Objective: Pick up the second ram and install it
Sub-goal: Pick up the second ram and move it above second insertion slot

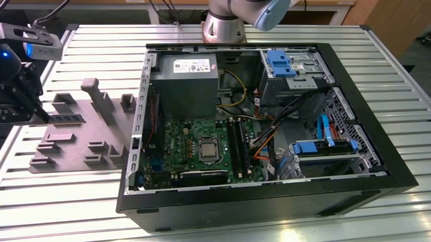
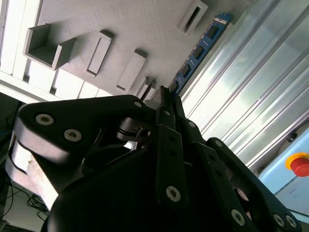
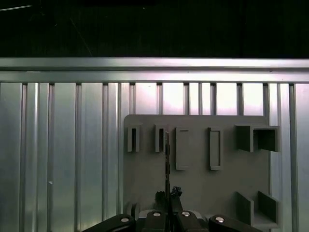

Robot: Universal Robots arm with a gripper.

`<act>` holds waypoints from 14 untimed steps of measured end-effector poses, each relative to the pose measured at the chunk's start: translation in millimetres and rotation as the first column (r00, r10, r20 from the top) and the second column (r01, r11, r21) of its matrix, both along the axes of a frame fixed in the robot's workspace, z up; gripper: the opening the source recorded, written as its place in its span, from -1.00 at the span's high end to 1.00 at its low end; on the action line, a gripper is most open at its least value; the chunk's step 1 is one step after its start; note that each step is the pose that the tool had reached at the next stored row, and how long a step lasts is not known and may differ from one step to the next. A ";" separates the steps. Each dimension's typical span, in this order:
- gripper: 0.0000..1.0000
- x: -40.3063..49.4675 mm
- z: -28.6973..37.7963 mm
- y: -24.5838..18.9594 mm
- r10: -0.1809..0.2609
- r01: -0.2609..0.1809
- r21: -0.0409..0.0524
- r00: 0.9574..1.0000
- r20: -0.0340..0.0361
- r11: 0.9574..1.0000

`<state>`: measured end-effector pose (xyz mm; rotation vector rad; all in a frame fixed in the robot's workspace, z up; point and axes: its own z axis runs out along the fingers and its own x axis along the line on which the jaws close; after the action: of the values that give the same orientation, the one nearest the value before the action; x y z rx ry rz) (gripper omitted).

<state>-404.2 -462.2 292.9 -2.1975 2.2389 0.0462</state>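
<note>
Exterior view overlooks the case (image 1: 269,204); both wrist views face the fixture plate (image 3: 198,193) (image 2: 145,24).

Bright, even overhead light falls on the slatted table (image 1: 67,212) in the exterior view, leaving only soft shadows beside the gripper (image 1: 37,115) and a dimmer interior in the computer case (image 1: 377,166) well off to its side. In the second wrist view the gripper (image 2: 164,94) body is nearly a dark silhouette while the slats beyond its tips glare almost white, though the second ram (image 2: 198,48) ahead of them keeps its blue. In the first wrist view a pale sheen washes the slats past the gripper (image 3: 168,198), with blackness beyond the table's far edge.
</note>
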 end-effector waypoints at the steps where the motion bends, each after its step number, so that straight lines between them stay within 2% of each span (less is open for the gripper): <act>1: 0.73 0.0 0.5 0.0 0.000 0.000 0.000 1.000 0.000 1.000; 14: 0.73 0.0 5.9 0.0 0.000 0.000 0.000 1.000 0.000 1.000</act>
<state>-404.2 -462.2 298.8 -2.1974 2.2389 0.0462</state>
